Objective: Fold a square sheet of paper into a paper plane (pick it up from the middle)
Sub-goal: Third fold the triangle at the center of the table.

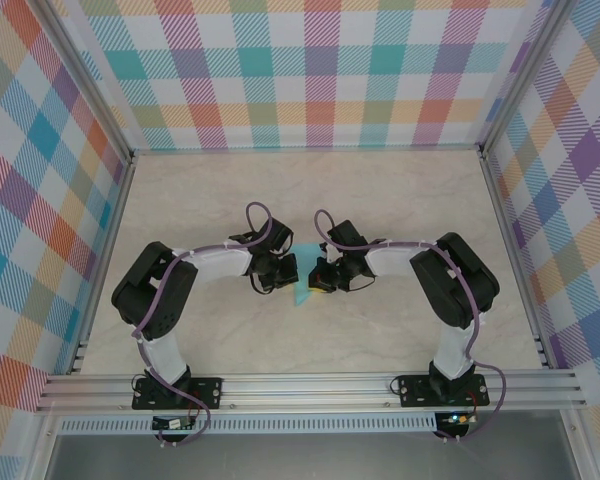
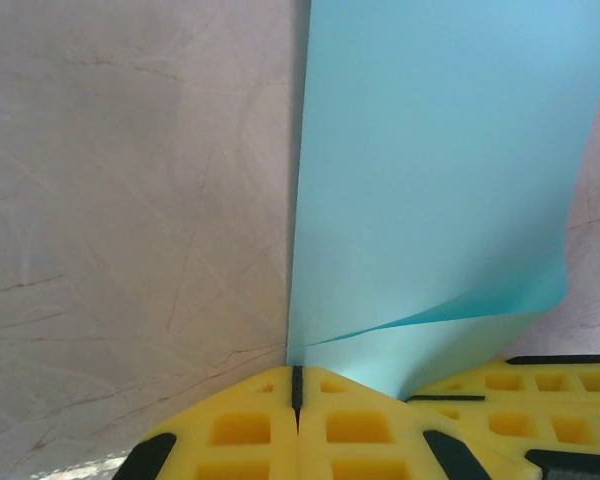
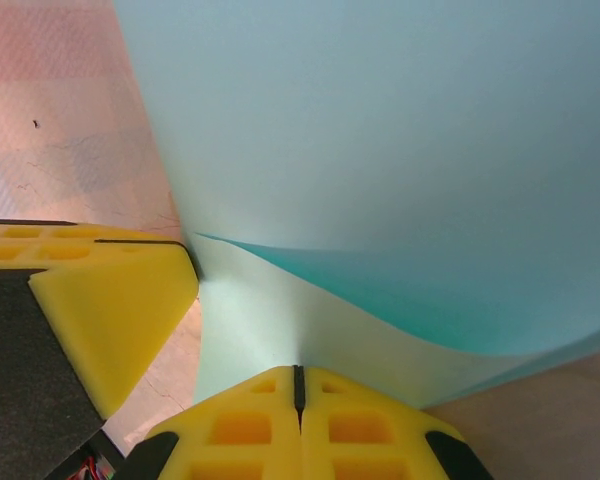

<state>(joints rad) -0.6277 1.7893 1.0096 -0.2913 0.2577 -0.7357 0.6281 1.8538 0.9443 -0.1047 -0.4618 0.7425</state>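
**Two closed grippers making a fold in the turquoise sheet**

The thin, matte turquoise square sheet of paper (image 1: 302, 292) is lying on the pale marbled tabletop (image 1: 400, 200), near its middle, directly between the two arms. It is partly folded. In the left wrist view an upper layer (image 2: 430, 180) is bowing up off the lower one, and the right wrist view is showing the same lifted flap (image 3: 380, 150) with shadow under it.

The left gripper (image 2: 297, 385) is closed, its yellow foam pads meeting in a thin seam, and its tip is sitting at the straight edge of the paper. The right gripper (image 3: 299, 385) is closed the same way, with its tip at the lower layer. Both seem to be pinching paper between their pads, though the contact is too tight to be sure. From above, the left gripper (image 1: 285, 270) and right gripper (image 1: 320, 277) are standing just beside each other over the sheet.

The step appears to be setting a crease. Doing it well probably means one tip pinning the sheet while the other is sliding along the fold line, pressing lightly enough that the paper is not skidding or wrinkling, until the bowed flap is lying flat with its edges matched.

No tray, box or bin is taking part, and the paper is resting straight on the table inside the plaid walls (image 1: 320, 80).
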